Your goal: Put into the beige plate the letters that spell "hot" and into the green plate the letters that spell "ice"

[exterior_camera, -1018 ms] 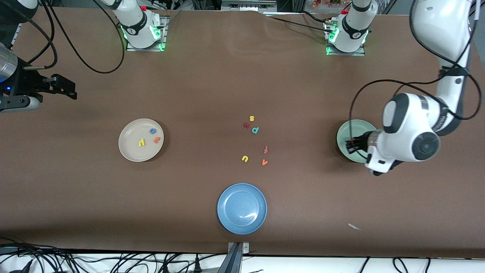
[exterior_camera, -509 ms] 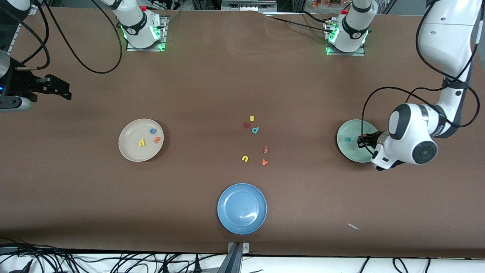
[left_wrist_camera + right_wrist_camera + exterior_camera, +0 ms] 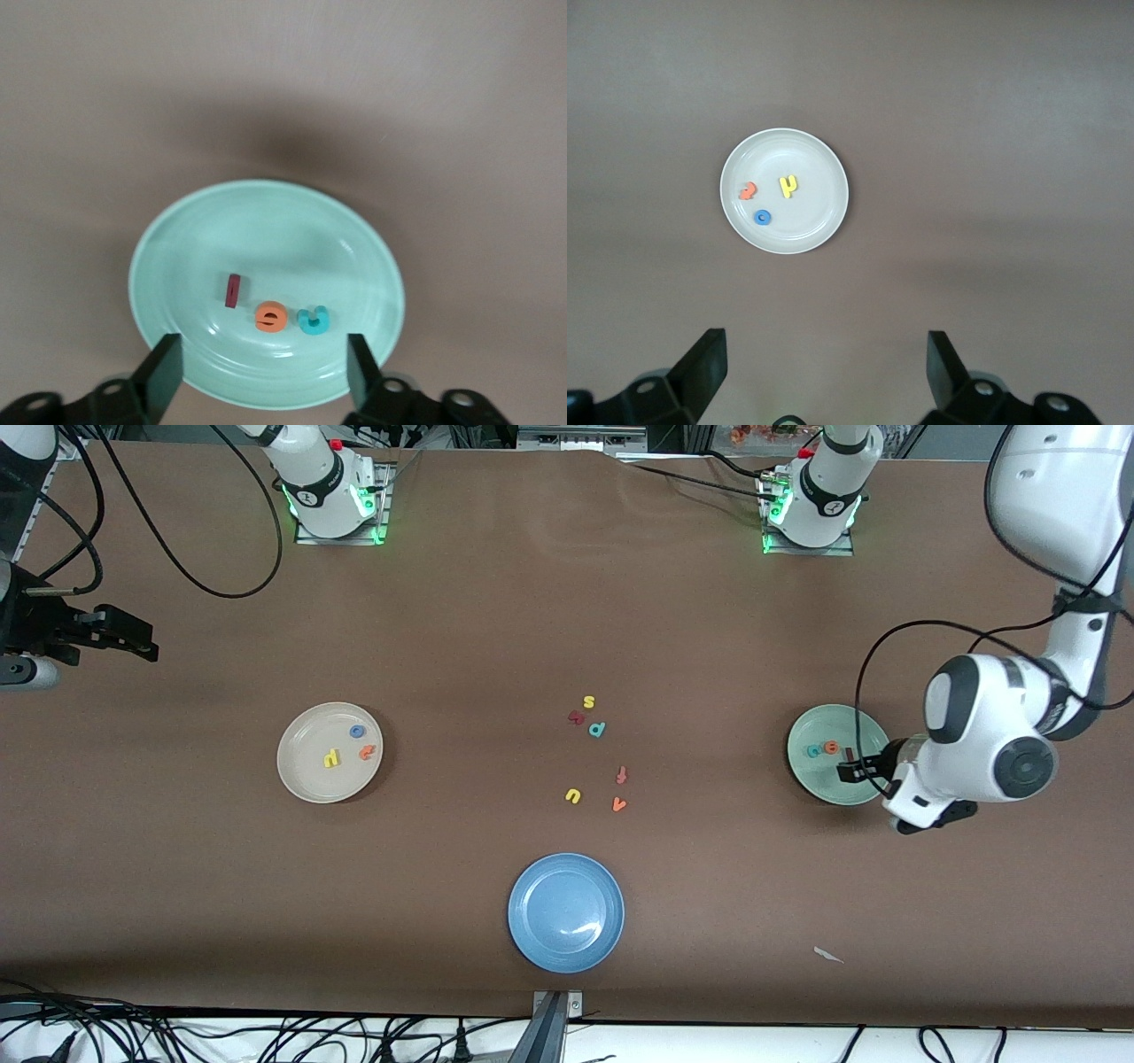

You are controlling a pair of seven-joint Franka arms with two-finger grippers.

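Observation:
The green plate holds a teal "c" and an orange "e". In the left wrist view the maroon "i", the "e" and the "c" lie side by side in that plate. My left gripper hangs open and empty over the plate's rim at the left arm's end. The beige plate holds a yellow "h", a blue "o" and an orange "t". My right gripper is open and empty, over the right arm's end of the table.
Loose letters lie mid-table: yellow "s", a dark red curved letter, teal "p", red-orange "f", yellow "u", orange "v". A blue plate sits nearer the front camera. A white scrap lies near the front edge.
My left gripper opened and let the orange "e" go into the green plate, then drew back toward the left arm's end. My right gripper drifted slightly toward the table's edge.

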